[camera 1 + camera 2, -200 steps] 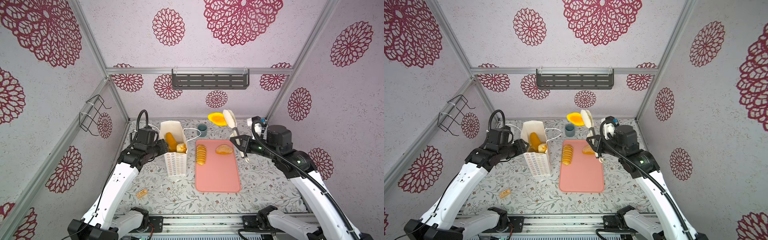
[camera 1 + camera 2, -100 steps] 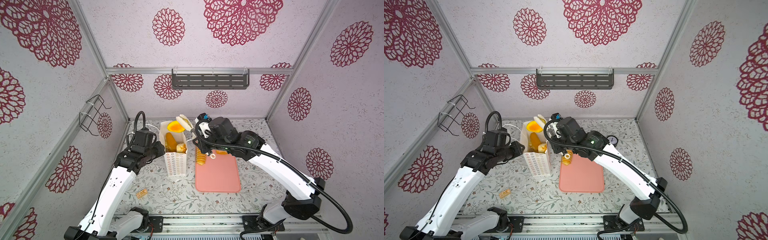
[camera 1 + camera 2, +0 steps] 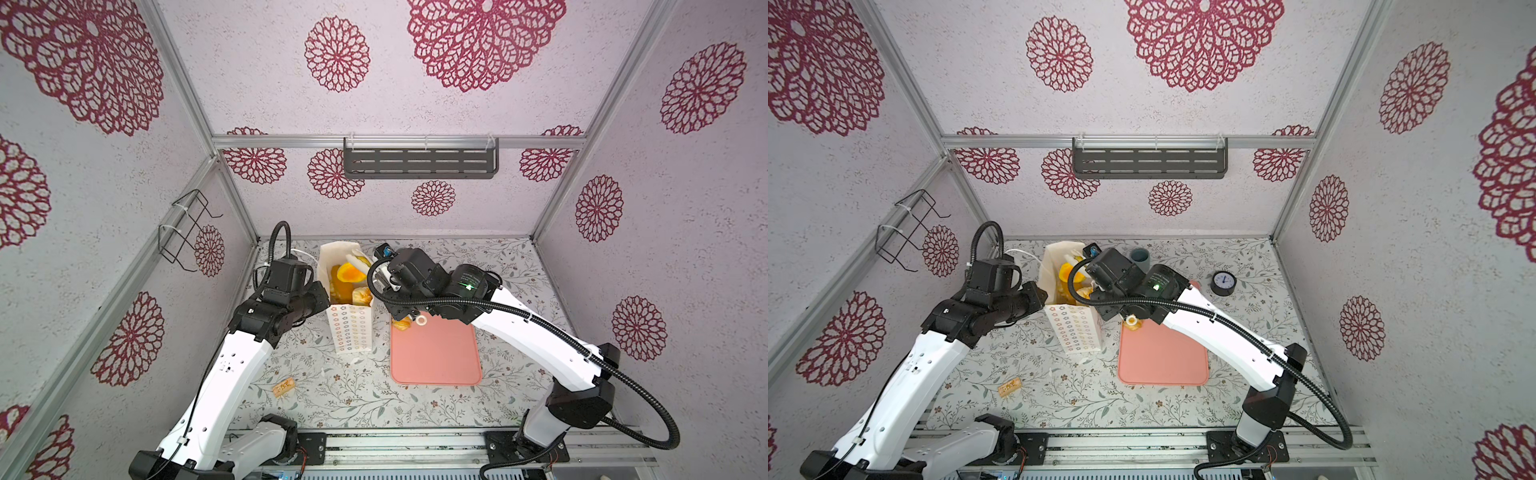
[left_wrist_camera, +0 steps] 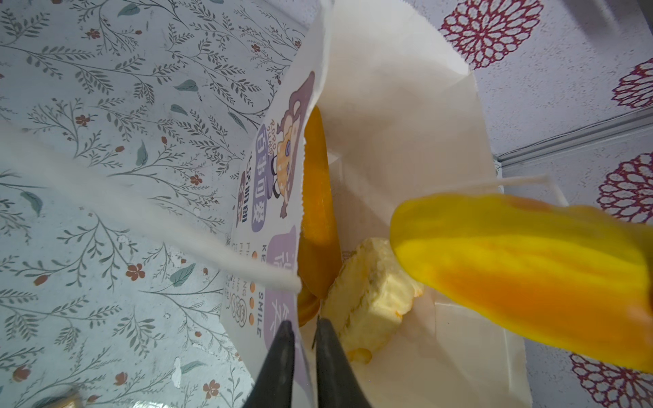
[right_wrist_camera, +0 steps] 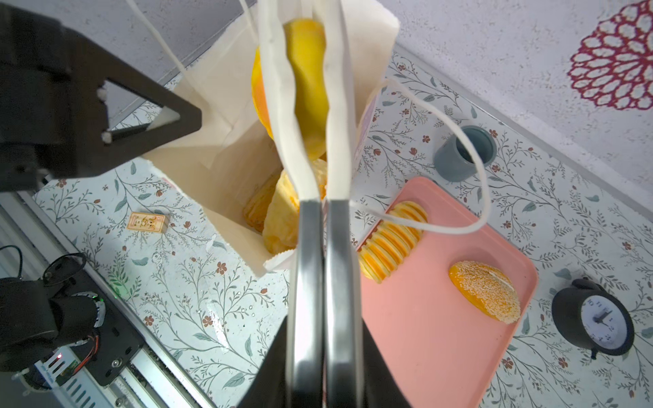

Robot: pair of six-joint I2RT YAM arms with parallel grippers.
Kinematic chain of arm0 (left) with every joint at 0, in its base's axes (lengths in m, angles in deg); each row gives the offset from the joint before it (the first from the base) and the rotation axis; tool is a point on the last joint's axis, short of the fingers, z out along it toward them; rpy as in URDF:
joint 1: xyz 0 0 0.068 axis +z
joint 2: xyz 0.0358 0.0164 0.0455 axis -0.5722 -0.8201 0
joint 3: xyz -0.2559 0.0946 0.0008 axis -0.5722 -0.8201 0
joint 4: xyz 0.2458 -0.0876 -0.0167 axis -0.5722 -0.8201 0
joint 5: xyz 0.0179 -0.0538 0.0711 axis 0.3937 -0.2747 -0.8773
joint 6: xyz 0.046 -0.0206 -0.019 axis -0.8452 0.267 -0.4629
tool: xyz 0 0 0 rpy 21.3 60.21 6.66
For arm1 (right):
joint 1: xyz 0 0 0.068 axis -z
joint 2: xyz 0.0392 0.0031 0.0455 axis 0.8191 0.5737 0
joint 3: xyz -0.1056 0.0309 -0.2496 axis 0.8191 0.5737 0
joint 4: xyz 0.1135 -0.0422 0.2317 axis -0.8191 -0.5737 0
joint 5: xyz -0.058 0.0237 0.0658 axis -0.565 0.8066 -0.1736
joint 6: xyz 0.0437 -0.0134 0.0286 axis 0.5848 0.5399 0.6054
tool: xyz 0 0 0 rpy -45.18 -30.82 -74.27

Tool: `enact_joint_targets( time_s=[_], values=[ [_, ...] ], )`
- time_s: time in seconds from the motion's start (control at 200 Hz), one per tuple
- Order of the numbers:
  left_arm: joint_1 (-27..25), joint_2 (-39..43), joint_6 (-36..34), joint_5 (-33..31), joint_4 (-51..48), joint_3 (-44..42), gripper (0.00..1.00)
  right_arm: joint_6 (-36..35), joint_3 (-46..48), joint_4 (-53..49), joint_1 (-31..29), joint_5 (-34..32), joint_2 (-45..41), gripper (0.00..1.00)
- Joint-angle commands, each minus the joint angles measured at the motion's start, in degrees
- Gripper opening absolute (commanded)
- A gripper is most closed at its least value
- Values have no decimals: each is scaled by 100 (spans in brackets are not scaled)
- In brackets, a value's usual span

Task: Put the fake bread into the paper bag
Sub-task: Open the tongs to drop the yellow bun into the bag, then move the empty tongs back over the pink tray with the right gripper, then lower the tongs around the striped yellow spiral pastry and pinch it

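Left gripper (image 4: 304, 322) pinches the paper bag (image 4: 388, 106) rim to hold the mouth wide; right gripper (image 5: 323, 353), clamped on tongs (image 5: 309, 265), holds yellow bread (image 5: 307, 70) over it (ridged loaf (image 5: 392, 240), seeded bun (image 5: 484, 296) wait on tray (image 5: 441, 353)).

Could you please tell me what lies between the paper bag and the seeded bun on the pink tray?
A ridged loaf lies there on the tray, with a white cord handle passing over it; the right wrist view shows this.
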Motion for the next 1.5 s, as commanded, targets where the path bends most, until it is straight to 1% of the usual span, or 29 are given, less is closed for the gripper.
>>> enact_joint_targets(
  time_s=[0.0,0.105,0.23,0.425,0.525,0.64,0.711,0.816,0.876,0.941,1.071,1.241,1.346,1.496],
  values=[
    [43,-39,6,-60,6,145,15,-124,-225,209,-55,-139,-77,30],
    [43,-31,-3,-56,6,133,15,-90,-206,285,-56,-169,-111,39],
    [45,0,-12,-60,-19,123,15,-58,-212,319,-53,-278,-151,45],
    [43,18,-22,-47,-29,122,15,58,-149,353,-30,-642,-311,44],
    [47,16,-29,-38,-30,132,15,183,88,515,96,-738,-658,43],
    [49,-10,-37,-42,-30,164,16,418,647,832,401,-674,-1252,42],
    [44,-30,-40,-35,-23,183,19,598,1113,999,761,-440,-1672,42],
    [48,-69,-62,-38,-20,219,27,897,1913,1185,1415,61,-2211,42],
    [43,-99,-62,-42,-16,237,33,1043,2384,1229,1759,346,-2438,42],
    [45,-128,-73,-50,4,254,42,1162,2889,1269,2064,665,-2575,42],
    [44,-140,-61,-33,38,255,51,1464,3744,1346,2275,1001,-2517,42],
    [46,-138,-38,-16,66,194,52,1940,4696,2132,2213,1687,-2136,45],
    [51,-107,-18,-6,66,171,52,2123,4889,2524,1999,1709,-1781,47],
    [47,-71,-10,-7,87,108,52,2179,4722,2608,1661,1506,-1274,52]
  ],
)
